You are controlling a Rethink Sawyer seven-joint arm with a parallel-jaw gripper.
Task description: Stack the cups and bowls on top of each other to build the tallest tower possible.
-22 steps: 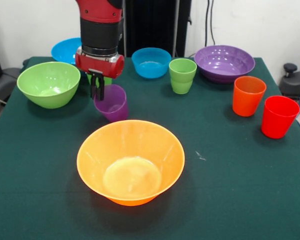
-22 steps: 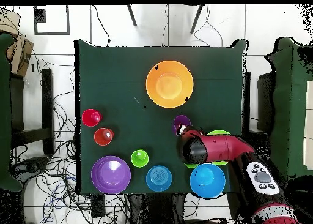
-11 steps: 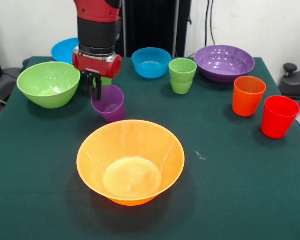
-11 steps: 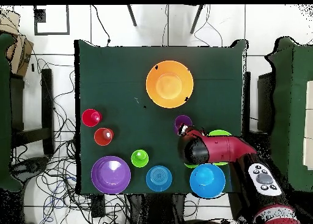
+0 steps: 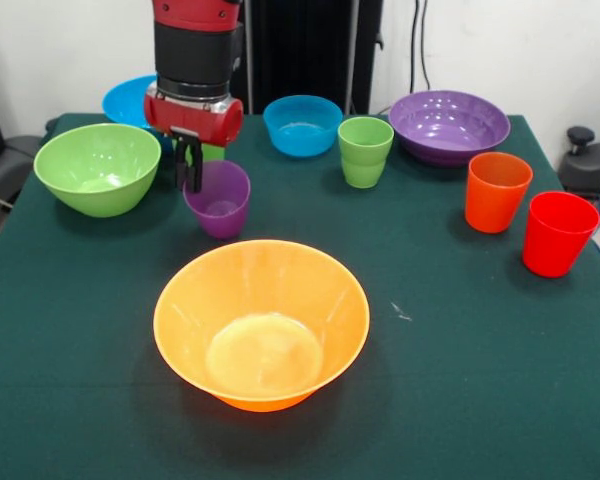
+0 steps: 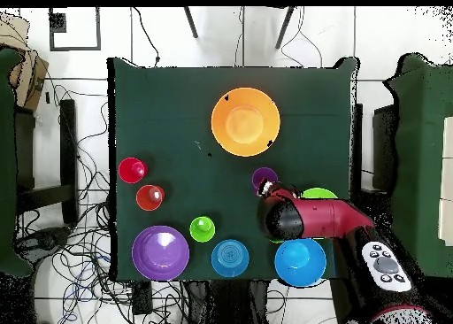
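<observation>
— Gripper (image 5: pixel 189 170) status? What's in the containers?
— Closed on the purple cup's (image 5: pixel 218 200) rim, cup upright behind the empty orange bowl (image 5: pixel 261 322); every bowl and cup looks empty.
— Setting?
— Dark green desk (image 5: pixel 480 360), white wall behind; green bowl (image 5: pixel 97 167) beside the arm.

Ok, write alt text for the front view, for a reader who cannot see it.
A red and black robot arm holds its gripper at the rim of a purple cup on a green table, jaws closed on the rim. A big orange bowl sits nearest; green, blue and purple bowls and green, orange and red cups ring it.
</observation>
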